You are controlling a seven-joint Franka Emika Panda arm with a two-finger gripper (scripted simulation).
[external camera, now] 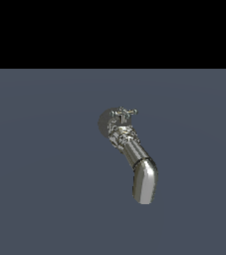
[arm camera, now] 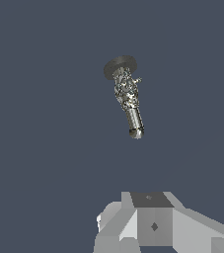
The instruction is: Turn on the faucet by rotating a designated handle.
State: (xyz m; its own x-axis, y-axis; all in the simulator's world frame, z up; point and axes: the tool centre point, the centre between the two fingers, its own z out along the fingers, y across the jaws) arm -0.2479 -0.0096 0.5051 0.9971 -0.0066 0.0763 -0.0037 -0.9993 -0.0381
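The chrome faucet [external camera: 143,174] stands on a flat grey-blue floor in the middle of the exterior view. Its round base is at the back, and its thick spout runs forward and bends down at the end. The handle [external camera: 124,115], a small cross-shaped knob with thin spokes, sits on top near the base. In the wrist view the faucet [arm camera: 133,118] is small and far off, with the handle [arm camera: 129,83] near its base. Only grey blocks of my gripper [arm camera: 153,226] show at that picture's edge, well apart from the faucet. Its fingertips are not clear. The gripper is out of the exterior view.
The grey-blue floor [external camera: 40,174] stretches around the faucet in every direction. A black band fills the top of the exterior view.
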